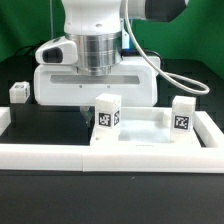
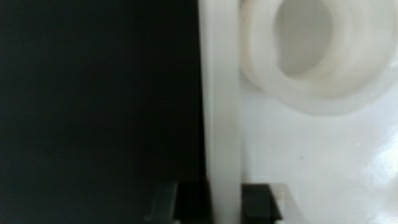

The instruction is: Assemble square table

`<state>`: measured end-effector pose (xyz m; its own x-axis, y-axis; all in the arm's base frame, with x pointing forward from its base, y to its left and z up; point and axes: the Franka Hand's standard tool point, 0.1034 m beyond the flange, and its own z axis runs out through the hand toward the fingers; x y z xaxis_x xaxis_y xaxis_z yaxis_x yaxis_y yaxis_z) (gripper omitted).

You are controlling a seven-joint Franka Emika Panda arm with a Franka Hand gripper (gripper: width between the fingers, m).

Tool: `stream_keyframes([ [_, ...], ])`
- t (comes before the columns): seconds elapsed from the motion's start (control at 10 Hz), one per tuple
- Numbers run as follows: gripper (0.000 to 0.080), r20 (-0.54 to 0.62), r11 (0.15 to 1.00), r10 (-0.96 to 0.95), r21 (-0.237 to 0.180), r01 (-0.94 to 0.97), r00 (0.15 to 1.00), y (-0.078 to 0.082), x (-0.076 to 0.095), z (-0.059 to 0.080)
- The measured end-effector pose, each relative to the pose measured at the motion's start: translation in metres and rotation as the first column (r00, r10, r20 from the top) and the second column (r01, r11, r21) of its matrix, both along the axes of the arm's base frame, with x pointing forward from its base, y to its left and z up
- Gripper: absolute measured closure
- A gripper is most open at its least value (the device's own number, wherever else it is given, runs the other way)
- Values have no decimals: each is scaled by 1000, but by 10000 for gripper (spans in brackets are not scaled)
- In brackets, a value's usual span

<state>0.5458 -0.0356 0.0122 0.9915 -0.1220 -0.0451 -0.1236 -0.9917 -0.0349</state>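
The gripper [image 2: 217, 200] is clamped on the left edge of the square tabletop [image 2: 302, 150]. In the wrist view its 2 dark fingertips [image 2: 171, 200] sit tight against either face of the thin white rim, with no gap showing. One round corner hole [image 2: 331, 50] lies further along the slab, away from the fingers.

In the exterior view the tabletop [image 1: 140, 85] lies on the black desk [image 1: 110, 195] directly under the arm. Its long side runs from the exterior view's left to its right. The gripper [image 1: 92, 98] comes straight down onto the left rim. So the slab is already in hand and reaches away to the right of the fingers, and any pull or slide would carry the whole width with it.

3 tagged legs show. 1 leg [image 1: 106, 116] stands upright just in front of the gripper, close to the slab's front edge. A 2nd leg [image 1: 183, 113] stands toward the exterior view's right, and a 3rd leg [image 1: 18, 92] well off to its left. I cannot find a 4th leg.

The low white border wall [image 1: 110, 155] runs across the front, beyond the legs. If the slab is drawn toward that wall, the middle leg likely stands on the slab's front left corner and would move with it.
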Motion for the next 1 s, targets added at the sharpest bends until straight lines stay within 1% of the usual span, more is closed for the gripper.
stream_keyframes([
  [0.8,739,0,1000,5,0,-5,1000,0,0,0],
  [0.9,739,1,999,32,1,-32,999,0,0,0],
  [1.0,739,1,994,109,7,-109,994,-2,-3,1],
])
